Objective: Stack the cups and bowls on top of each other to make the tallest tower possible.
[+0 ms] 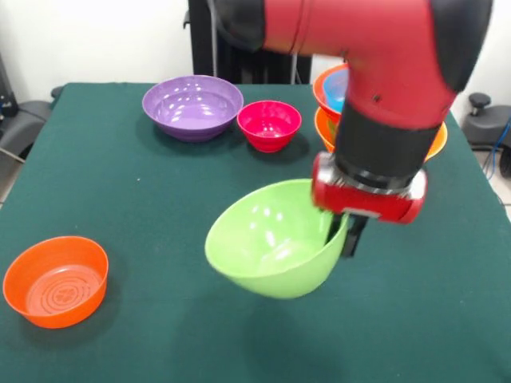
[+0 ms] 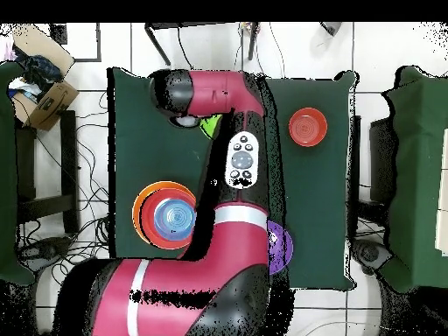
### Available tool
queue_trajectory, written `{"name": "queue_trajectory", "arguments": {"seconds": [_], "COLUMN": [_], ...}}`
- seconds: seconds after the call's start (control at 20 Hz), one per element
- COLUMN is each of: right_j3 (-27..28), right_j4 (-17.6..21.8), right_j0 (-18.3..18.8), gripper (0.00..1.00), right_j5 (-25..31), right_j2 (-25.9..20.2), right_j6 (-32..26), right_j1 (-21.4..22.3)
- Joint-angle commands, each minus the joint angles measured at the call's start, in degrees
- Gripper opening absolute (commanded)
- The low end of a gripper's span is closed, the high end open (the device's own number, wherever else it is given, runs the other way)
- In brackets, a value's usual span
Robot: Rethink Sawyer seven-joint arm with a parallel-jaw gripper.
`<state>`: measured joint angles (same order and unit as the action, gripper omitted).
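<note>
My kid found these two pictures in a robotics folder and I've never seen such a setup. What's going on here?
It is one red and black robot arm at a green-clothed table. One picture looks across the table at the robot; the other looks straight down. Its pincer grips the rim of a lime green bowl, tilted and seemingly lifted. On the cloth lie a purple bowl, a pink bowl, a small orange bowl, and a blue bowl nested in orange ones.

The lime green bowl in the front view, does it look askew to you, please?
Yes. The lime green bowl is tilted, opening upward and a little to the left, its rim pinched by the gripper. The purple bowl and small orange bowl sit upright.
</note>
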<state>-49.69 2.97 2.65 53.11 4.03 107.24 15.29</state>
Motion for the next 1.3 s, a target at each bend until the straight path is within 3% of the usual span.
{"name": "queue_trajectory", "arguments": {"seconds": [0.05,0.5,0.9,1.3], "right_j3": [-9.27,-15.73,-15.18,-18.05], "right_j4": [-0.36,-1.02,-1.32,-4.57], "right_j0": [-1.89,-3.02,-6.06,-8.47], "gripper": [0.0,0.0,0.0,0.0], "right_j5": [3.21,3.11,7.16,10.79], "right_j2": [-2.41,-2.8,-0.6,0.67], "right_j6": [3.02,1.82,6.16,8.41], "right_j1": [6.8,12.84,14.88,19.83]}}
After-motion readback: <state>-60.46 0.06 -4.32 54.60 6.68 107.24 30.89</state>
